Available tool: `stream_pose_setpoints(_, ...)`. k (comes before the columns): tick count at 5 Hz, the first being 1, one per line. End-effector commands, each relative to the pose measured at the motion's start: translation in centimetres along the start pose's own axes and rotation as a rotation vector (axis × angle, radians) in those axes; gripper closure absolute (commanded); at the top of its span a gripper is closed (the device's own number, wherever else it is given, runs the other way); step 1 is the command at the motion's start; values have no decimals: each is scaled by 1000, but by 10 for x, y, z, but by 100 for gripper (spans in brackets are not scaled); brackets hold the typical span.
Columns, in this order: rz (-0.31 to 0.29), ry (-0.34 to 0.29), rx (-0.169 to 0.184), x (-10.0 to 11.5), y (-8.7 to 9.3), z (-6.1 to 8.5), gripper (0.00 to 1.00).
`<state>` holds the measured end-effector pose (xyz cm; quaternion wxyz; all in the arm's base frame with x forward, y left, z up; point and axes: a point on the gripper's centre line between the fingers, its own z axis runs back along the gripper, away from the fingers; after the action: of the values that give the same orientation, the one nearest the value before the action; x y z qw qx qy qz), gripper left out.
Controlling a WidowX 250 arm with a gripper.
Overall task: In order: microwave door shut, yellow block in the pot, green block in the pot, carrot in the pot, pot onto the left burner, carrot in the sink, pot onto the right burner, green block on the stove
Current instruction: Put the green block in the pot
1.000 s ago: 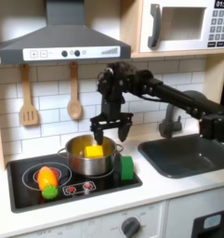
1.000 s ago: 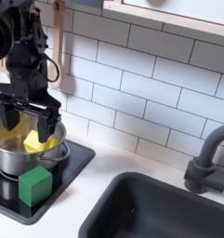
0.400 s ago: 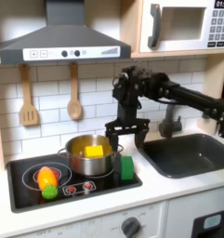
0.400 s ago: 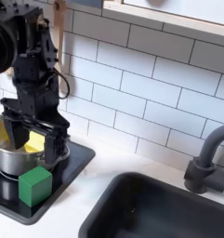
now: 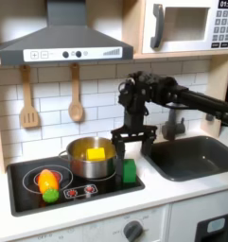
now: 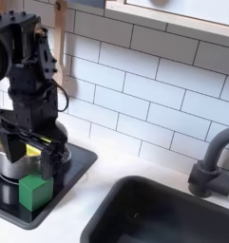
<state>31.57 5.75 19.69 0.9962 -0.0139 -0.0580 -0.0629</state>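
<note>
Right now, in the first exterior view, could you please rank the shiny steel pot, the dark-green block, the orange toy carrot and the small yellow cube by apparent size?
1. shiny steel pot, clearly largest.
2. orange toy carrot.
3. dark-green block, close to the carrot; unsure.
4. small yellow cube, partly hidden inside the pot.

Open claw (image 6: pixel 32 152) hovers seemingly above green block (image 6: pixel 34 190).

We see the microwave door (image 5: pixel 183 26) shut. The pot (image 5: pixel 92 163) sits on the stove (image 5: pixel 26 196), on the first exterior view's right burner, holding the yellow block (image 5: pixel 96 153). The green block (image 5: pixel 129 171) stands upright just beside it (rightward). The carrot (image 5: pixel 48 182) lies on the other burner; the sink (image 5: pixel 195 156) sits further right.
</note>
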Motion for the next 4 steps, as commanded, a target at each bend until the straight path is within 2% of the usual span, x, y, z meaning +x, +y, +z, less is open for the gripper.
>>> stream_pose_setpoints(1,-7,20,-9,-4,-3,-9,0)
stream_pose_setpoints(3,8,18,-6,0,-1,-12,0)
stream_pose_setpoints(4,2,36,-7,2,-2,-18,0)
